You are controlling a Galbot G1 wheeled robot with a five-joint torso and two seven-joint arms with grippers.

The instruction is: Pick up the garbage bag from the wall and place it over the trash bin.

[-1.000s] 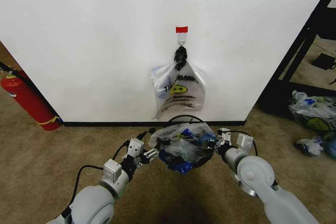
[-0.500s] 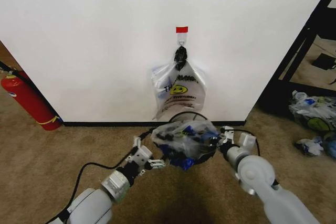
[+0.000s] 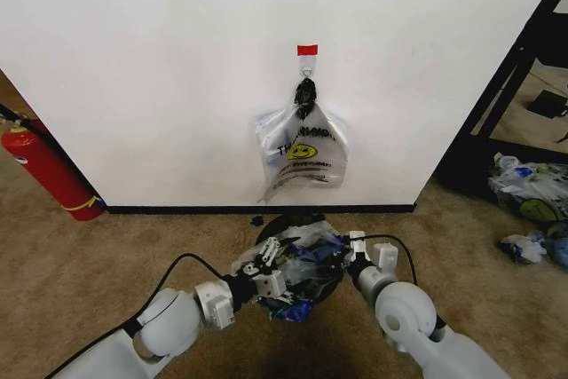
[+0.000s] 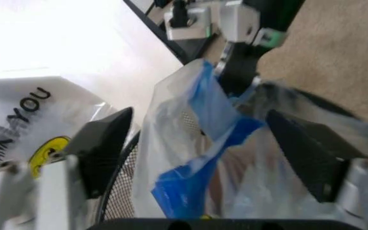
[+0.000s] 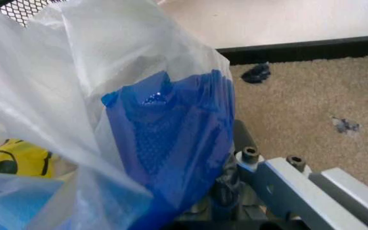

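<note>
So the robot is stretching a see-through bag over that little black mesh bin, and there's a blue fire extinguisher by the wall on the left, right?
Nearly. The fire extinguisher is red, not blue, as the head view shows. The rest holds: both grippers work the garbage bag over the trash bin, and the extinguisher stands by the wall on the left.

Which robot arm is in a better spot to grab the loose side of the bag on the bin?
Probably the left. The left gripper is open, with the garbage bag loose between its fingers, close by the trash bin. The right gripper seems busy pinching the other side.
</note>
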